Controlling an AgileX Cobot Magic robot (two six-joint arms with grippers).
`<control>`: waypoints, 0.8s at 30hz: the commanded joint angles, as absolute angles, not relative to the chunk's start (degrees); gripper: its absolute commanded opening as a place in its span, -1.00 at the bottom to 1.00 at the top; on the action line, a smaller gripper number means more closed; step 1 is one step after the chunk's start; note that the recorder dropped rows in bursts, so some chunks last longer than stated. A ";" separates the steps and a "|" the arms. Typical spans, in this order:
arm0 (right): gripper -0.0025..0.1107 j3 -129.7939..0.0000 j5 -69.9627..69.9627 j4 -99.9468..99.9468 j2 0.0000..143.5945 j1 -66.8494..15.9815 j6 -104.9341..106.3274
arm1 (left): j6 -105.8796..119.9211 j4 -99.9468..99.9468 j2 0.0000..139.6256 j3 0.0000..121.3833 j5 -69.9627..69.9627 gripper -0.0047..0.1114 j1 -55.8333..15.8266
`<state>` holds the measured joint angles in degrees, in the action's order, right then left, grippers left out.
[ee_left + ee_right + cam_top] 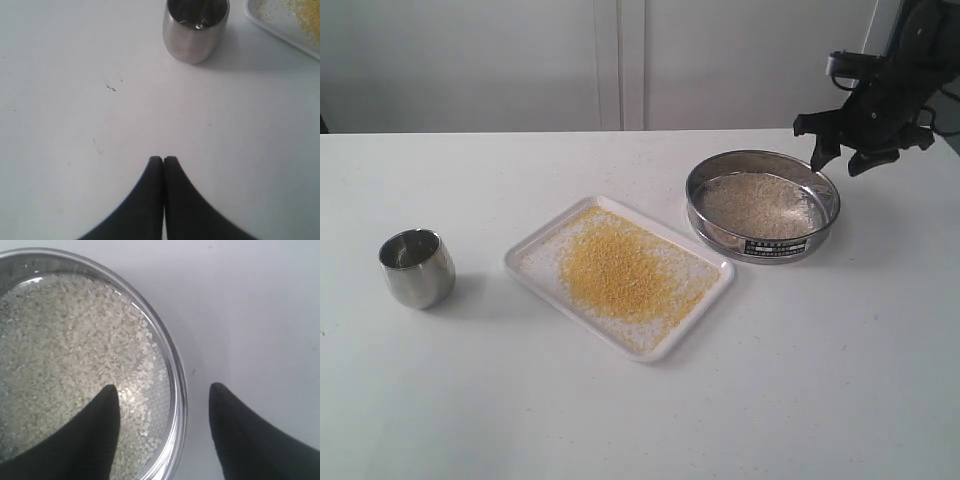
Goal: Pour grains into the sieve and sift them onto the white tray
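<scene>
Bare table runs open along the near side and between the steel cup and white tray; the sieve stands close by the tray's right corner

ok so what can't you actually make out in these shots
- Small dark label on the round steel mesh sieve: exterior view, print too small to read.
- Inside of the small rounded steel cup: left wrist view, cut by the frame edge; exterior view, too small.
- Left gripper: absent from the exterior view, out of frame.
</scene>
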<state>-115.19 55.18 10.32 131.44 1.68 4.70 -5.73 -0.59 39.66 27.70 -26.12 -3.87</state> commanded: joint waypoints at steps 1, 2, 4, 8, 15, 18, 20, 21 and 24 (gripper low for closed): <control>-0.23 -115.30 55.83 10.45 129.39 2.31 5.76 | -6.04 -1.20 39.33 27.47 -26.49 -0.92 -3.64; -0.30 -115.30 56.00 10.45 129.19 2.31 5.85 | -6.04 -1.20 39.33 27.47 -26.49 -0.92 -3.64; -0.42 -115.30 56.42 10.58 128.73 2.31 6.12 | -6.04 -1.20 39.33 27.47 -26.49 -0.92 -3.64; -0.73 -115.30 58.40 10.73 128.07 2.31 7.54 | -6.04 -1.20 39.33 27.47 -26.49 -0.92 -3.64; -0.96 -115.18 62.94 12.11 127.54 1.75 11.67 | -6.04 -1.20 39.33 27.47 -26.49 -0.92 -3.64; -0.96 -115.18 63.03 12.10 126.68 1.13 11.82 | -6.04 -1.20 39.33 27.47 -26.49 -0.92 -3.64; -0.96 -115.18 63.03 12.10 125.73 0.55 11.82 | -6.04 -1.20 39.33 27.47 -26.49 -0.92 -3.64; -0.96 -115.18 63.03 12.10 125.46 0.29 11.82 | -6.04 -1.20 39.33 27.47 -26.49 -0.92 -3.64; -0.96 -115.18 63.03 12.10 124.31 -0.95 11.82 | -6.04 -1.20 39.33 27.47 -26.49 -0.92 -3.64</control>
